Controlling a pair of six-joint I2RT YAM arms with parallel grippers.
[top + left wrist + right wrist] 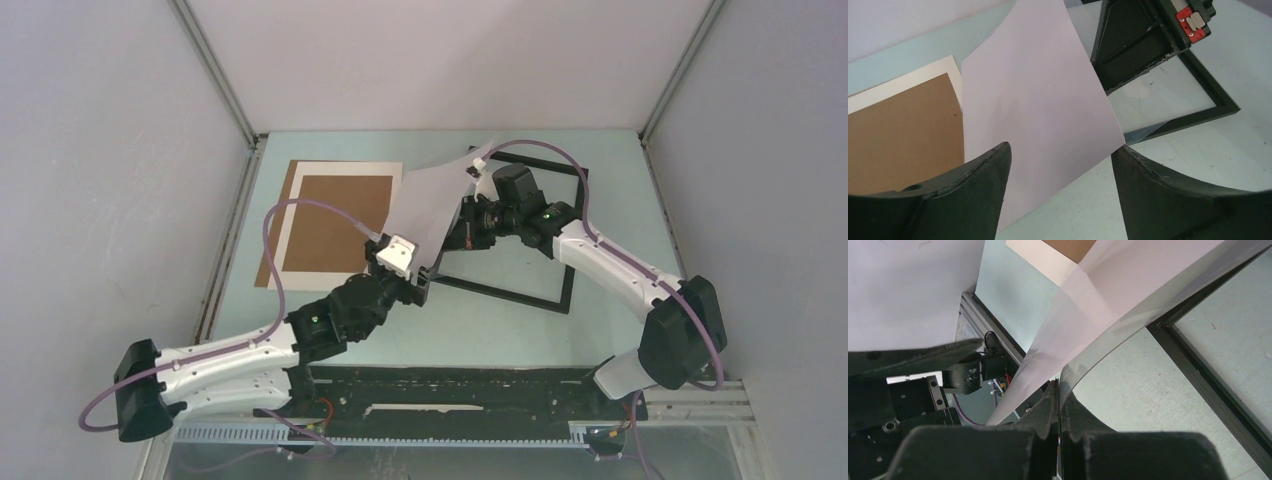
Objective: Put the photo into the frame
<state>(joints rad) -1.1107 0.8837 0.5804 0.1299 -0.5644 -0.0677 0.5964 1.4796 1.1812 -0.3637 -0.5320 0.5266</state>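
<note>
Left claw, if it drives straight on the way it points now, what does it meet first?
The photo: its pale back lies right ahead of the open left claw, though depth is unclear.

A white mat sheet (pixel 293 240) lies on a brown cardboard board (pixel 340 220) at the table's (pixel 500 330) far left.

Two white arms (pixel 230 360), black joints, lilac cables (pixel 275 240), black jaws.
</note>
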